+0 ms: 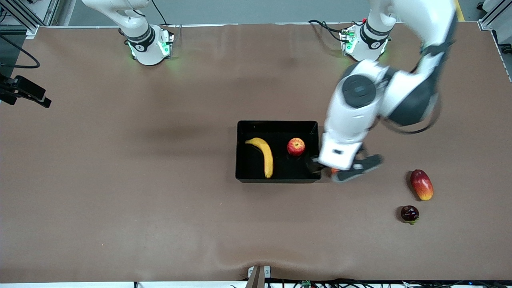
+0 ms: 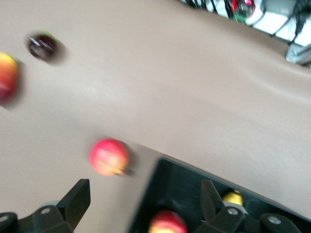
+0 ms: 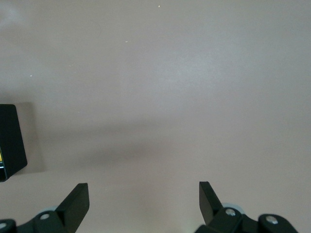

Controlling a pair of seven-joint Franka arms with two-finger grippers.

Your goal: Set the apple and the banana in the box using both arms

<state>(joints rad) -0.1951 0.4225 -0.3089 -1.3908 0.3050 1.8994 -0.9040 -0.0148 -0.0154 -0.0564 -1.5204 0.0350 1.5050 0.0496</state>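
The black box (image 1: 242, 176) lies mid-table. In it lie the yellow banana (image 1: 263, 154) and the small red apple (image 1: 296, 147), apart from each other. My left gripper (image 1: 322, 167) hangs open and empty over the box's wall at the left arm's end. In the left wrist view its fingers (image 2: 77, 198) straddle that wall (image 2: 148, 199), with the apple (image 2: 167, 223) and a banana tip (image 2: 232, 197) inside the box. My right gripper (image 3: 143, 194) is open and empty over bare table, with a corner of the box (image 3: 10, 141) at the view's edge. It is at the left edge of the front view.
A pinkish-red round fruit (image 2: 108, 156) lies on the table just outside the box, mostly hidden under the left hand in the front view (image 1: 335, 171). A red-yellow mango (image 1: 421, 184) and a dark round fruit (image 1: 409, 213) lie toward the left arm's end.
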